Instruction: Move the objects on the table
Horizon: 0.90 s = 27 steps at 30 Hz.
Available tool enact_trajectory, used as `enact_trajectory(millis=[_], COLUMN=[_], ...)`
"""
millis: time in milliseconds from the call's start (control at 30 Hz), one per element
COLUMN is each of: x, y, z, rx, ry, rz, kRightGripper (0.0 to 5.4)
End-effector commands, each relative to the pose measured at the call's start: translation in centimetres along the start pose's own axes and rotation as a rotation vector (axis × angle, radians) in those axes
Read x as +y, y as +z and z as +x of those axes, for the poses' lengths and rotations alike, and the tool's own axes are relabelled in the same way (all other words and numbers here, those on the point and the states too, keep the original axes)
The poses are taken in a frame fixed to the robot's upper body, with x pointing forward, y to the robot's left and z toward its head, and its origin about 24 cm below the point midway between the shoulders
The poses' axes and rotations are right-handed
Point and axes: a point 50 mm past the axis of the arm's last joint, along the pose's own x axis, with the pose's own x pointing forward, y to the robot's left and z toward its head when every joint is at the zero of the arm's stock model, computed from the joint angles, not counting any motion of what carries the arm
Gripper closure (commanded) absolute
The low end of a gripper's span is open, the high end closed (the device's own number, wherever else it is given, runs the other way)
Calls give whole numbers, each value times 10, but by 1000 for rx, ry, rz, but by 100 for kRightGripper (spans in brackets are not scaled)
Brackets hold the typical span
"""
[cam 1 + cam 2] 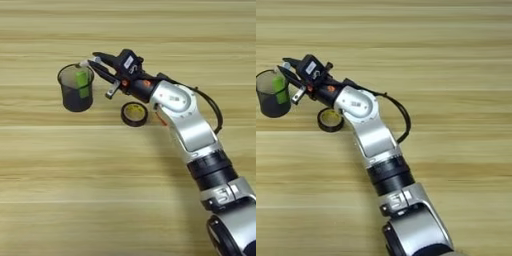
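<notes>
**A:** Pale wood, long yellowish planks with lengthwise streaks: that is the table (60, 190), and it fills both views, so none of its edges or corners shows. What sits on it?

**B:** A dark, see-through cup (76, 88) with a green thing (82, 83) standing inside it. Just beside the cup, on the arm's side, lies the black tape ring (134, 113), flat on the wood, its yellow inner label facing up.

**A:** And the claw?

**B:** The right gripper (95, 65) reaches over the cup's rim. I cannot tell for sure how far its two black fingers are closed, but something small and white (84, 63) sits at their tips, possibly the end of the slim white marker. The fingers are pinching it.

**A:** The red-tipped pen?

**B:** Only a short red sliver (160, 119) shows under the silver forearm (192, 130), next to the ring. The rest is hidden.

**A:** How would these things handle?

**B:** My guess is that they are all light and stiff. The ring is a low hoop that looks smooth on its outer face. I would pinch it across its wall, one finger inside the hole and one outside, since a grip across the full width could slip. The marker and pen are thin, round rods that roll easily. They are best taken across the barrel near the middle, so they do not tip.

**A:** The cup?

**B:** It seems thin-walled, and a nudge at the rim could tip it over.
</notes>
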Motion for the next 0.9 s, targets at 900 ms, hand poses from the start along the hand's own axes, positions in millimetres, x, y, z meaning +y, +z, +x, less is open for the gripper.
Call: enact_trajectory(millis=[900], x=[-46], y=[20], z=[-43], rx=[-21], ry=[-234], rz=[-110], kRightGripper=[466])
